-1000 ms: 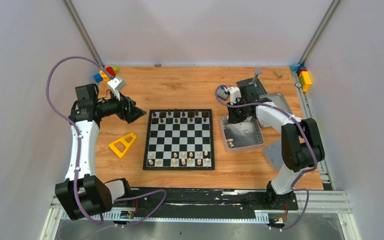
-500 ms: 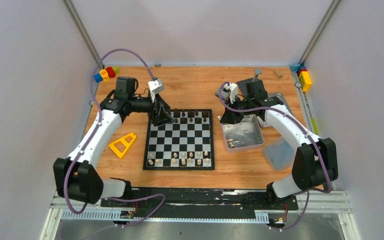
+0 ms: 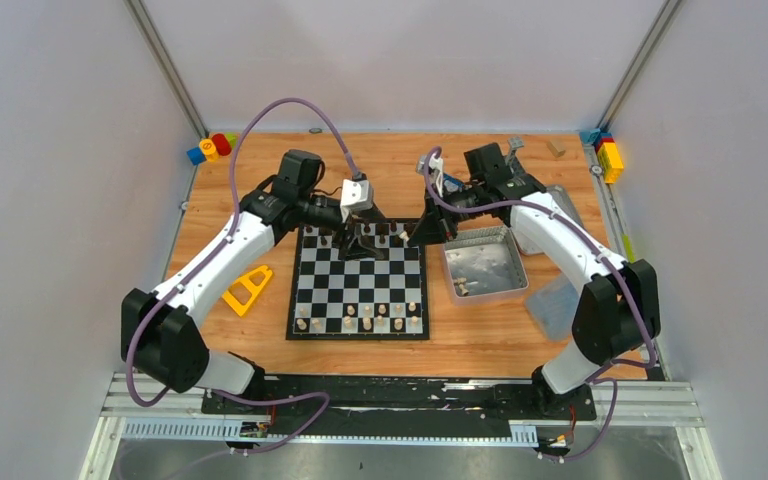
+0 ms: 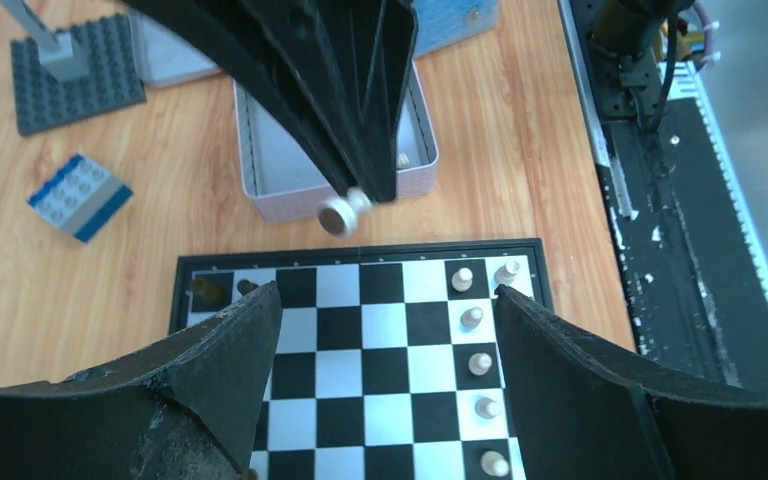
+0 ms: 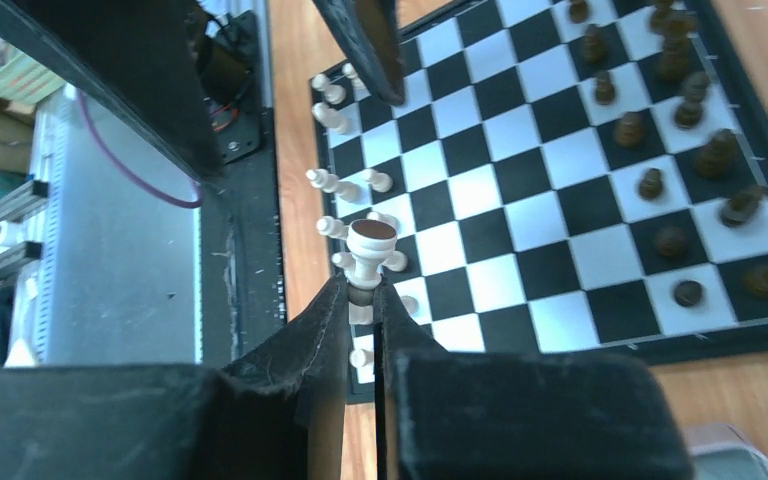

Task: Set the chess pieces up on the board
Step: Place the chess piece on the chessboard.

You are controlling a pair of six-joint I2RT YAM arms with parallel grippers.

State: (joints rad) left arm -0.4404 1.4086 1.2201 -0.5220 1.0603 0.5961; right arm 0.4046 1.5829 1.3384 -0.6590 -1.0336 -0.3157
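The board [image 3: 360, 285] lies mid-table. Dark chess pieces [image 3: 390, 238] line its far rows and pale ones [image 3: 360, 318] its near rows. My left gripper [image 3: 363, 243] hangs open over the far rows and hides some dark pieces. In the left wrist view its jaws [image 4: 388, 295] straddle squares with pale pieces on some, with nothing held between them. My right gripper [image 3: 410, 232] is over the board's far right corner, shut on a pale chess piece [image 5: 370, 250] whose round base [image 4: 338, 214] points at the left gripper. The right wrist view shows the fingertips [image 5: 362, 290] pinching its stem.
A pale plastic box [image 3: 485, 265] with a few pale pieces [image 3: 460, 287] stands right of the board. A yellow toy part [image 3: 245, 290] lies left of it. A grey studded plate [image 4: 75, 85] and a blue-grey brick [image 4: 80, 195] sit behind. Coloured bricks [image 3: 210, 148] are in the back corners.
The left arm swung right from the table's left side to above the board's far rows. The right arm moved left from the box to the board's far right corner, still shut.
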